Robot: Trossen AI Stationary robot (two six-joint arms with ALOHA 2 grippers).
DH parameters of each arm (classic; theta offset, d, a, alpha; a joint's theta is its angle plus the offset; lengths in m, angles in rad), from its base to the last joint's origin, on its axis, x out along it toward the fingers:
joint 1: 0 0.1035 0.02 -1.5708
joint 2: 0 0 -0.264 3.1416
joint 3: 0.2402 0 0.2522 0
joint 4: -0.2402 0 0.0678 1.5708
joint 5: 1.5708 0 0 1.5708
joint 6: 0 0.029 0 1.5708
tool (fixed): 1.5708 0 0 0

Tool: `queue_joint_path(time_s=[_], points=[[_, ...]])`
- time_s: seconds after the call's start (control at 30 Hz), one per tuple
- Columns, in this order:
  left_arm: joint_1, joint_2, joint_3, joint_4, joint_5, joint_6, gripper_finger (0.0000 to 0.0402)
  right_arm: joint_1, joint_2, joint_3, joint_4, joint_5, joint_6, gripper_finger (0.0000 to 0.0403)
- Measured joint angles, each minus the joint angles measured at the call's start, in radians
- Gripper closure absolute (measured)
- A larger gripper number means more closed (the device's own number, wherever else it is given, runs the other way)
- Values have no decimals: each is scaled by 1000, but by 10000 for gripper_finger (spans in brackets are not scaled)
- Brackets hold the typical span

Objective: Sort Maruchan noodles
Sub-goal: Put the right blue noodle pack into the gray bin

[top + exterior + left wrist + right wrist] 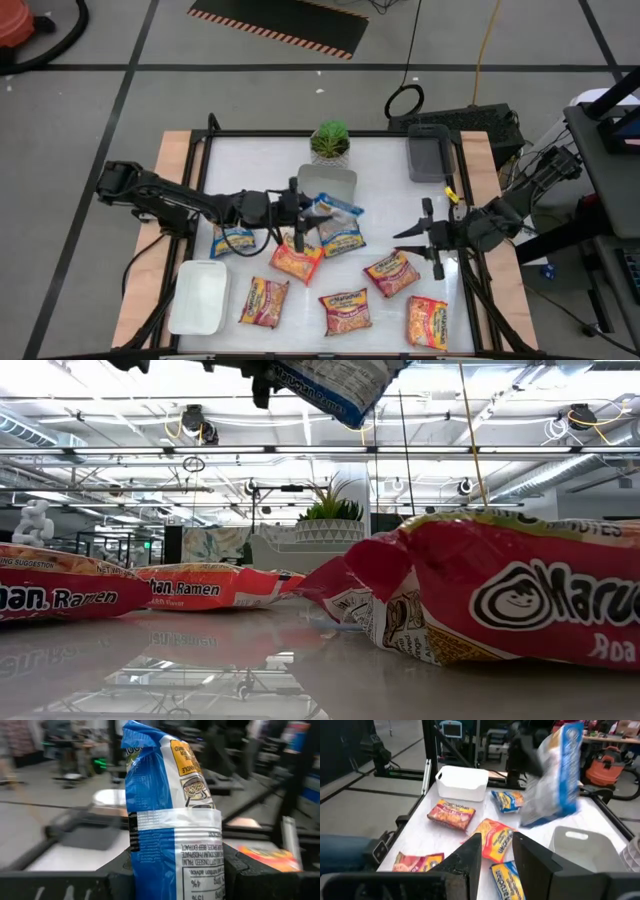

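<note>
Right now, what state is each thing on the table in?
Left claw: shut on a blue-white plastic noodle packet, lifted off the table.
Right claw: open, empty.
Grey plastic tray: empty.
White plastic tray: empty.
Orange-red packet: lying flat.
Second blue-white packet: lying flat.

One blue-white Maruchan packet hangs clear of the bench near its middle, clamped by its lower end in the left gripper and standing upright. Two more blue-white packets lie flat: one just beside the lifted one, toward the front edge, and one farther toward the left edge. Five orange-red and pink-red packets lie flat toward the front edge: one mid-bench, one to its right, and three nearest the edge.
</note>
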Motion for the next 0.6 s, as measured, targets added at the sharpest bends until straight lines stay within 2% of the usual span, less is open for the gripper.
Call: queue_joint_path(time_s=[0.1,0.27,0.47,0.6], points=[[3,-13,8,1,-49,-1,261,7,-15,0,-37,0,14,300],[-4,-11,87,-39,-54,1,261,20,-34,0,-115,-1,40,300],[-4,-5,245,-283,-57,-6,261,33,-51,0,-194,-3,59,300],[-4,-6,332,-420,-138,-28,261,36,-57,0,-217,-3,67,300]])
